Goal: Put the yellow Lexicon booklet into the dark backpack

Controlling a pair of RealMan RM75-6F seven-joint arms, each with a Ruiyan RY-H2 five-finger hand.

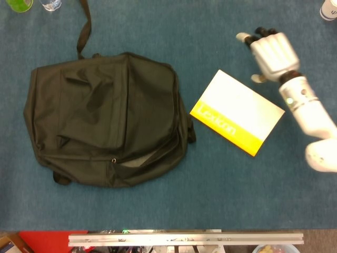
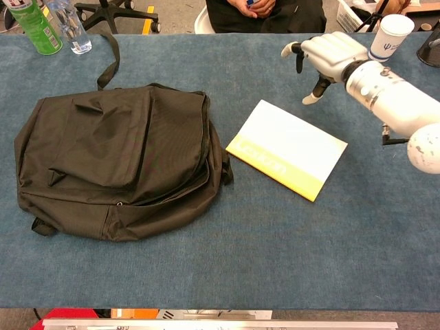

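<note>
The yellow Lexicon booklet (image 1: 237, 112) (image 2: 287, 148) lies flat on the blue table, turned at an angle, with its yellow title strip along the near edge and its left corner close to the backpack. The dark backpack (image 1: 105, 118) (image 2: 113, 158) lies flat on the left, its zipper partly open along the near side. My right hand (image 1: 271, 52) (image 2: 326, 55) hovers just beyond the booklet's far right corner, clear of it, holding nothing, its fingers bent down and the thumb spread away from them. My left hand shows in neither view.
A paper cup (image 2: 393, 34) and a dark mesh holder (image 2: 432, 51) stand at the far right. A green bottle (image 2: 33, 26) and a clear bottle (image 2: 69, 24) stand at the far left corner. The backpack's strap (image 1: 84, 26) trails toward the far edge.
</note>
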